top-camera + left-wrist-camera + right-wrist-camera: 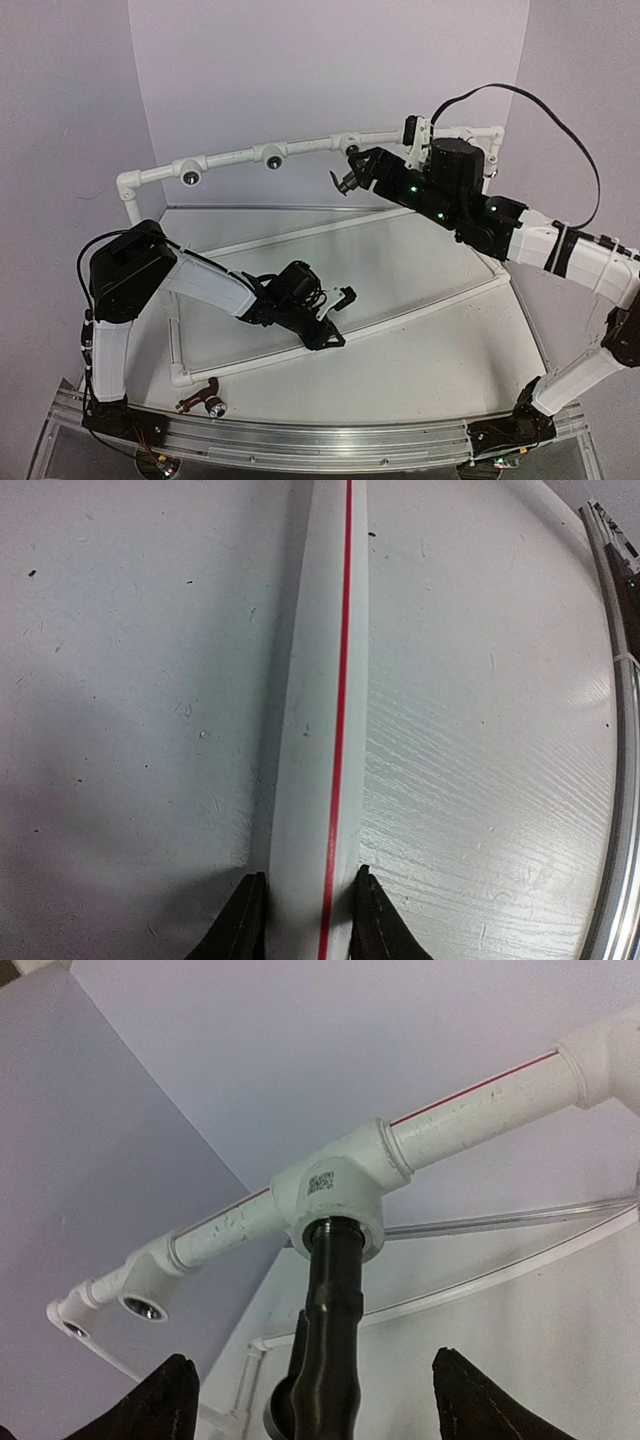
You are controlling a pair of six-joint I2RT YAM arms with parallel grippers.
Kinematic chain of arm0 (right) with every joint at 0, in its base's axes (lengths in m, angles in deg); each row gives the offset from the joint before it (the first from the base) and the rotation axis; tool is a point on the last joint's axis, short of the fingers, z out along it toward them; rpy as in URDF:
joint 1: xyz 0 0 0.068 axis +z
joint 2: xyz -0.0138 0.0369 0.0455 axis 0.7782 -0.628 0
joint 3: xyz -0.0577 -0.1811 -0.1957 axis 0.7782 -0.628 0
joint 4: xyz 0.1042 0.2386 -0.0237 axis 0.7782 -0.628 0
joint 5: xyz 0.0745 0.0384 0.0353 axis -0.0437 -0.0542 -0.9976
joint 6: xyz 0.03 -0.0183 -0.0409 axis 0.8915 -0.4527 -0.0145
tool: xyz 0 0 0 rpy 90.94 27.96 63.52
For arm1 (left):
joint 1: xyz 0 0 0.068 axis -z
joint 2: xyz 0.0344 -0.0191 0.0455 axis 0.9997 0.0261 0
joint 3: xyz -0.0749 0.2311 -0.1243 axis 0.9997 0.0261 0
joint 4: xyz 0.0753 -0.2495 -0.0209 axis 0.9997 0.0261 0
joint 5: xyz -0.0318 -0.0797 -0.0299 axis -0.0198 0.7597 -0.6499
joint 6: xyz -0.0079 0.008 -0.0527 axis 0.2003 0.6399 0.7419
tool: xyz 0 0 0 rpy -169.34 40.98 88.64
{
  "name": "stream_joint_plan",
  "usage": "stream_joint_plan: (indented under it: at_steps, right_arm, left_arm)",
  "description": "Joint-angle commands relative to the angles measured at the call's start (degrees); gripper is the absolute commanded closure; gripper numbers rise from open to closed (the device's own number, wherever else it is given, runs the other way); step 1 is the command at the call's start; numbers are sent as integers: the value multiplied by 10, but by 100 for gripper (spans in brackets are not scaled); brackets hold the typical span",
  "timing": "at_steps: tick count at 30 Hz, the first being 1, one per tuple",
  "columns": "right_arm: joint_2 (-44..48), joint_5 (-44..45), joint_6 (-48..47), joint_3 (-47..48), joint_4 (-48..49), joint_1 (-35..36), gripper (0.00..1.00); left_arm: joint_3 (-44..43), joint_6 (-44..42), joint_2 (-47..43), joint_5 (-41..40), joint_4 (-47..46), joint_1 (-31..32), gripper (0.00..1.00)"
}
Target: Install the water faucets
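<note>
— Black faucet first: it sticks out of the tee socket on the upper rail of the white pipe frame, with its threaded neck inside the socket mouth.
— And our right gripper?
— Jaws spread wide, one finger on each side of the faucet, neither touching it. We hold nothing there.
— Is it screwed home?
— We cannot tell; a dark band of thread shows at the socket rim. If it sits only a few turns deep, its own weight or a knock could tilt it or drop it out.
— What would knock it?
— Our own fingers. What looks like its lever lies between them, so backing away at a slant could catch it.
— The left gripper?
— Closed on the red-striped pipe lying along the table, pads against both flanks. That pipe is smooth and round; if we slip, the frame may shift while we thread the next faucet.
— What is left?
— Two empty sockets further left on the rail, and the reddish-brown faucet at the table's near edge, beside the left arm's base. A clumsy pick there could push it off.
</note>
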Motion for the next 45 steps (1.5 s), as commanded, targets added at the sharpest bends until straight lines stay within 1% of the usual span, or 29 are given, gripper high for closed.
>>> stream_joint_plan:
  at_steps: [1,3,6,8,10,12,17,19,21,24,30,31,33,35,37,39,42,43,45]
  right_arm:
    - [55,9,-204,31,-110,-2,13]
    - [72,-9,-279,39,-134,0,12]
    - [87,-67,-478,52,-177,2,9]
    - [97,-96,-637,46,-213,11,8]
    - [105,-80,-778,29,-215,17,6]
    - [104,-51,-871,28,-213,20,5]
    - [67,-4,-1004,67,-204,21,4]
    - [49,40,-1060,76,-186,24,4]
    - [34,86,-1132,65,-139,31,4]
    - [14,133,-1210,40,-28,41,4]
    - [-31,174,-1273,13,104,58,9]
    - [-41,184,-1285,12,114,63,10]
    - [-64,211,-1298,17,125,71,18]
    - [-84,233,-1311,21,152,79,29]
    - [-106,254,-1309,29,178,83,48]
    - [-123,277,-1291,45,188,85,64]
    - [-158,330,-1232,82,199,86,79]
    - [-169,347,-1190,104,203,86,83]
    - [-199,393,-1099,143,206,87,95]
  left_arm:
    - [44,49,71,-24,168,7,93]
    - [44,49,71,-25,168,7,93]
    - [44,49,71,-25,169,7,93]
    - [44,49,69,-23,168,7,93]
    - [45,49,65,-21,168,7,93]
    - [45,49,66,-24,168,7,93]
    - [45,48,71,-28,169,7,93]
    - [44,48,72,-26,169,7,92]
    - [43,48,73,-26,169,7,93]
    - [42,47,77,-25,169,7,93]
    - [39,46,80,-22,170,7,93]
    - [39,47,81,-21,170,7,93]
    - [40,46,83,-21,170,6,93]
    - [40,46,83,-20,170,5,93]
    - [40,45,82,-18,170,5,93]
    - [40,46,81,-17,169,5,92]
    - [41,45,81,-17,170,4,93]
    - [41,45,82,-18,170,4,93]
    - [41,45,82,-18,170,4,93]
